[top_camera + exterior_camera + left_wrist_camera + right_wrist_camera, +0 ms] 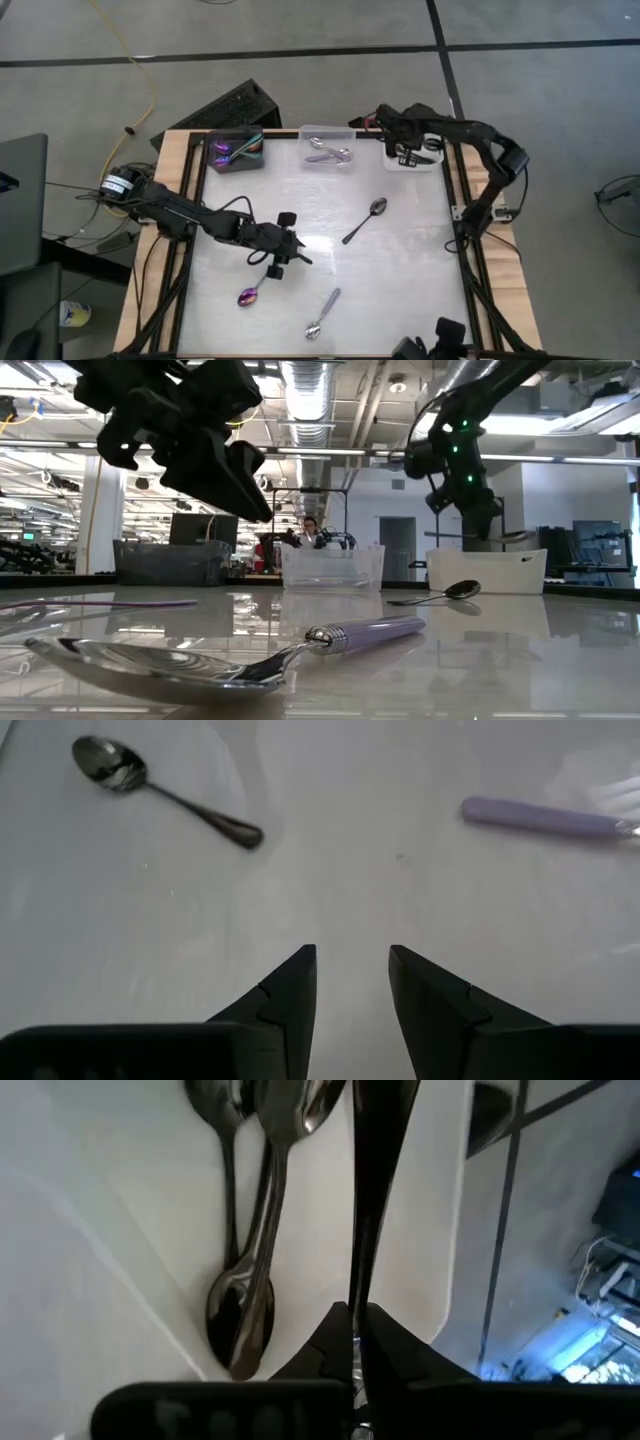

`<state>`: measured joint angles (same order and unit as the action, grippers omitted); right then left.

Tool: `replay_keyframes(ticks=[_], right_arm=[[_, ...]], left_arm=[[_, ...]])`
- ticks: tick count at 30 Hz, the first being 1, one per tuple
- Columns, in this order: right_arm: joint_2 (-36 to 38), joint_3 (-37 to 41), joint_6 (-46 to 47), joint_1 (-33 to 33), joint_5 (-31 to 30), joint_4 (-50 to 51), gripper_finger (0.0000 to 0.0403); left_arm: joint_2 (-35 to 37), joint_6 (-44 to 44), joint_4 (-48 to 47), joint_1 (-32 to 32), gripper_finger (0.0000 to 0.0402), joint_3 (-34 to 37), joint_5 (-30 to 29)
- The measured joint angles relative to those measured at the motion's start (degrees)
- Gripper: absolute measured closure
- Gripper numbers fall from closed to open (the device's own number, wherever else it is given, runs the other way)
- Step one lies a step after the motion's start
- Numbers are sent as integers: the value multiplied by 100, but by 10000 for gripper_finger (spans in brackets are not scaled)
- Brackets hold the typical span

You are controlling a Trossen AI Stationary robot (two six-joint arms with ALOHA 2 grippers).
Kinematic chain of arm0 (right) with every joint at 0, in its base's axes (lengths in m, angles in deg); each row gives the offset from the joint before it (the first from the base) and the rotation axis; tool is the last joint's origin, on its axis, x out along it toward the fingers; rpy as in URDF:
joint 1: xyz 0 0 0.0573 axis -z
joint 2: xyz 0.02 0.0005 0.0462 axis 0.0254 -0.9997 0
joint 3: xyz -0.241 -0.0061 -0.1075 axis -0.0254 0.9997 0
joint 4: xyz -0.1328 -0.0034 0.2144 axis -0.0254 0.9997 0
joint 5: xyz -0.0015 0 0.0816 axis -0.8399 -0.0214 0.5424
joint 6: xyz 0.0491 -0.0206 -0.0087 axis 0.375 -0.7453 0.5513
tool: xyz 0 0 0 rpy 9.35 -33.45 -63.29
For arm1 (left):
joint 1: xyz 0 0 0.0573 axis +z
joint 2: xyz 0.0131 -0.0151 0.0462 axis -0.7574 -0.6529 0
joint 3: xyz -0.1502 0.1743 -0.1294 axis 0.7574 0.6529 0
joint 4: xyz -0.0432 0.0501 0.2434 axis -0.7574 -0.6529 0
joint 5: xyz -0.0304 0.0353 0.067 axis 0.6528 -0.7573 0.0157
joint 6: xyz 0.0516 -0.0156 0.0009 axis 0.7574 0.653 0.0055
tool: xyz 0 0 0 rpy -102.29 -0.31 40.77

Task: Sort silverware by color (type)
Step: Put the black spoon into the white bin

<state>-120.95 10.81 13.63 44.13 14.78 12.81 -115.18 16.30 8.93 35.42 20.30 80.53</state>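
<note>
The right pincer (354, 1342) is hanging over the white bin (412, 160) at the far right corner of the worktop (420, 270), its fingers pinched shut on the thin handle of a dark spoon (372, 1190), with other dark spoons (243, 1305) lying in the bin below. The left pincer (352, 982) is hovering above the middle left of the worktop, its fingers parted and carrying nothing. Three spoons are lying loose: a black spoon (364, 220) near the centre, a lilac-handled spoon (323, 314) by the near edge, and a purple-blue spoon (250, 294) just beside the left arm. The dark grey bin (234, 152) is holding coloured spoons and the clear bin (329, 147) silver ones. The main risk is that the held spoon, gripped narrowly at its handle, is swinging or releasing too high, so that it is bouncing off the bin wall or tipping over the worktop's far edge just behind. In the middle, the lilac-handled spoon is sitting close to the near edge, so a glancing touch is likely to push it off. The centre of the worktop is lying open, giving the left arm free room, and the two arms are working well apart.
</note>
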Motion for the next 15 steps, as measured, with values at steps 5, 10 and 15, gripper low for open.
replay_keyframes(ticks=[5, 10, 15], right_arm=[[-267, 2, -9, 210, 2, 53, 368], [-259, 2, 134, 283, 30, 33, 353], [-104, -2, 64, 293, 399, 101, 306]], left_arm=[[0, 20, -209, 94, 287, 0, 11], [95, 26, -356, 157, 287, 0, 152], [452, 26, -565, 155, 287, 0, 138]])
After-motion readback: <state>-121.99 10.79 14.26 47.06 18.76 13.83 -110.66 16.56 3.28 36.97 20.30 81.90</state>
